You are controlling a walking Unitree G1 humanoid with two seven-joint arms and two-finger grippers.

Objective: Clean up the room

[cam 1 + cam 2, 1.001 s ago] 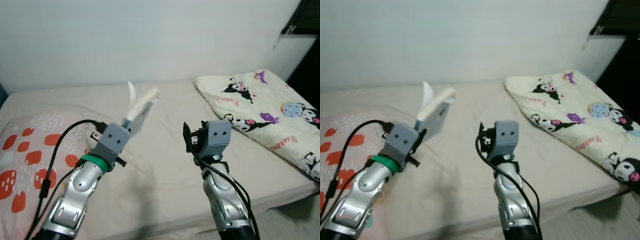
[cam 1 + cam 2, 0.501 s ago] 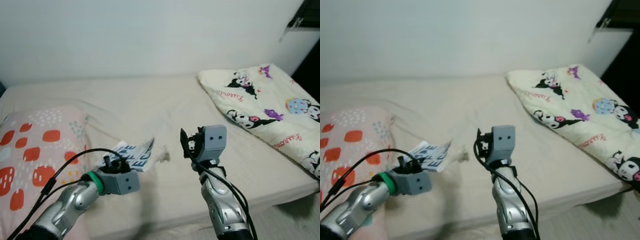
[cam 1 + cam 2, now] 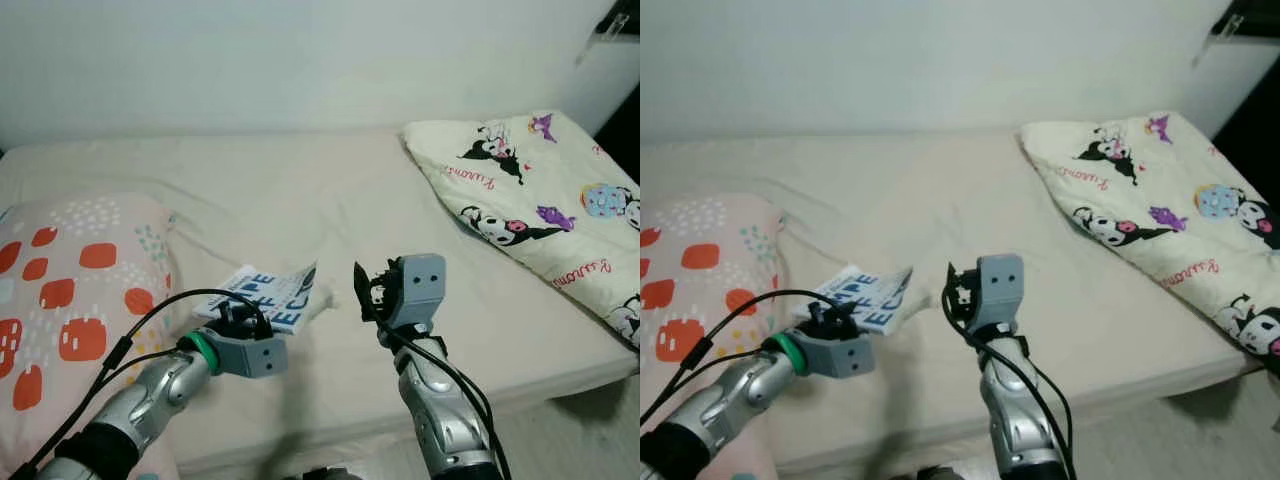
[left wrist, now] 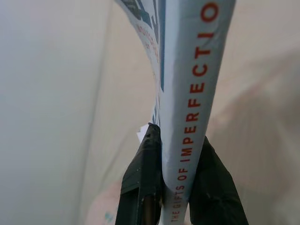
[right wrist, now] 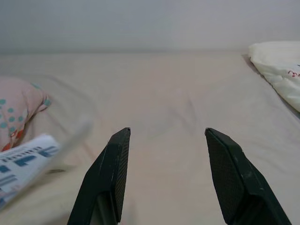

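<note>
Over the bed (image 3: 330, 210), left gripper (image 4: 174, 180) clamps book (image 3: 272, 297).

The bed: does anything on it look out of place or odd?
Yes. A book is over the bed sheet beside the red-patterned pillow, clamped at its spine by the left gripper. The Kuromi-print blanket lies bunched at the right side of the bed. The right gripper is open and holds nothing.
</note>
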